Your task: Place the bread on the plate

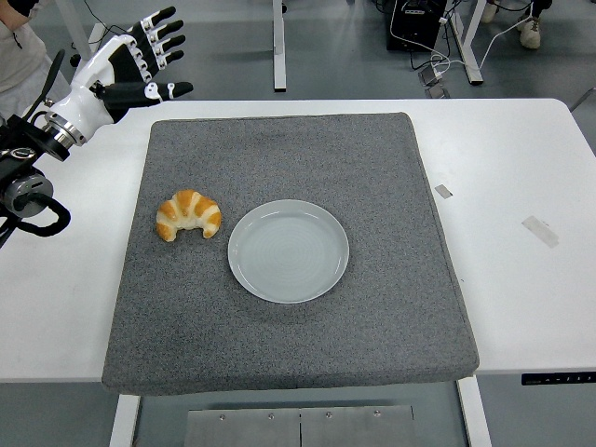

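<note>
A golden croissant (pixel 187 215) lies on the grey mat (pixel 289 149), just left of an empty pale plate (pixel 289 250) at the mat's middle. My left hand (pixel 140 65) is raised above the table's far left corner, well behind and left of the croissant. Its fingers are spread and it holds nothing. My right arm is out of view.
The mat covers most of the white table (pixel 521 168). Two bits of tape (pixel 540 230) lie on the table at the right. A person's sleeve (pixel 19 47) shows at the top left. Table legs and cables stand on the floor behind.
</note>
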Tool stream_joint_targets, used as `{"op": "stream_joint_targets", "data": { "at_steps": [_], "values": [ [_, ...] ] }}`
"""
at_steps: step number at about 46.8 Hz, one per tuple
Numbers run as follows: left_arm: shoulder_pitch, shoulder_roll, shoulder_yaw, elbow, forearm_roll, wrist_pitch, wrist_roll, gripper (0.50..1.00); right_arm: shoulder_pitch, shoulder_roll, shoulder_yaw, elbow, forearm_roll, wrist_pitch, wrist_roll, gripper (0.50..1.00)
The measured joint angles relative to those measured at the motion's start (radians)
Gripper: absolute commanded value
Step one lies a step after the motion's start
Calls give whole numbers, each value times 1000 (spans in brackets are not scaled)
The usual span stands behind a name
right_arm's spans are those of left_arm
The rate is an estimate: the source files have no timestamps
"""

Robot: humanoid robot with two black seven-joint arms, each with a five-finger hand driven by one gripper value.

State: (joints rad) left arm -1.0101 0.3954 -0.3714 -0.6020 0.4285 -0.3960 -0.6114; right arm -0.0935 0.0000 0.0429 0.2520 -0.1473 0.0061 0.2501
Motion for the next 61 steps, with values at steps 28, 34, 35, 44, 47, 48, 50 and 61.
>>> {"op": "stream_joint_targets", "data": {
  "at_steps": [28, 34, 35, 44, 47, 48, 50, 61],
  "values": [
    [-127, 218, 186, -163, 444, -57, 1, 978, 2, 0, 0, 1, 0, 0, 0, 1000],
    [-148, 244, 244, -206, 556, -56, 1, 978, 2, 0, 0, 3, 0, 0, 0, 1000],
    [-149, 246, 250, -207, 578, -56, 1, 978, 2, 0, 0, 4, 0, 0, 0, 1000],
    [-150, 249, 258, -208, 700, -50, 1, 978, 2, 0, 0, 9, 0, 0, 0, 1000],
    [-150, 249, 258, -208, 724, -47, 1, 978, 1, 0, 0, 9, 0, 0, 0, 1000],
    [-150, 248, 258, -208, 732, -44, 1, 978, 2, 0, 0, 9, 0, 0, 0, 1000],
    [-152, 245, 258, -208, 746, -34, 1, 978, 2, 0, 0, 9, 0, 0, 0, 1000],
    [-150, 235, 258, -208, 811, 20, 1, 977, 1, 0, 1, 9, 0, 0, 0, 1000]
  ]
}}
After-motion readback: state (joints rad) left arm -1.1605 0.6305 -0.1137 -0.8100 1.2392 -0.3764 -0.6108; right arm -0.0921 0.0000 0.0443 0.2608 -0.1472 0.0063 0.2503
